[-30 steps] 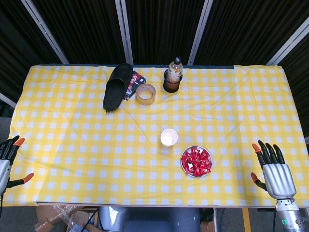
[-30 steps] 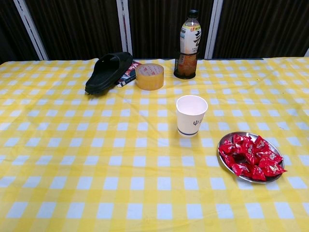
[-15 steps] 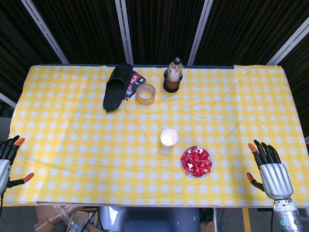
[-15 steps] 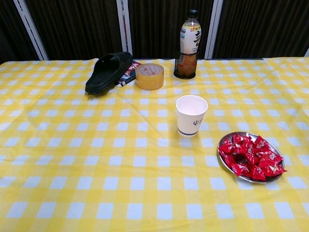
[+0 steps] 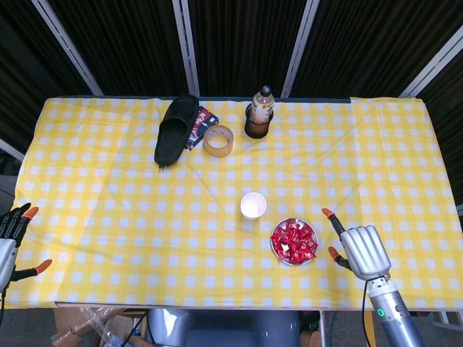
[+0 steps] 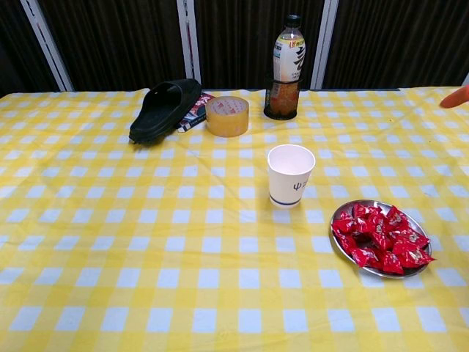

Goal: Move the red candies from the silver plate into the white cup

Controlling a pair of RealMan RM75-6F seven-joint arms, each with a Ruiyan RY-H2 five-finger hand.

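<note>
Candies and cup around the table's middle

Plate (image 5: 276,254) holding candies (image 5: 294,241) lies right of cup (image 5: 253,205); slipper (image 5: 176,130), tape roll (image 5: 218,139) and bottle (image 5: 262,113) line the table's (image 5: 108,217) far edge.

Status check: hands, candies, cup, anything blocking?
Right hand empty beside silver plate; left hand idle at table edge. Red candies all on plate. White cup upright, unobstructed.

Right hand (image 5: 364,250) has moved in from the table's right edge toward the silver plate (image 5: 275,252) — now near its right side, not touching it, holding nothing. Fingers look drawn in compared with the earlier spread; two orange tips point toward the plate. In the chest view an orange fingertip (image 6: 456,96) has newly appeared at the right edge, well above the plate.
</note>
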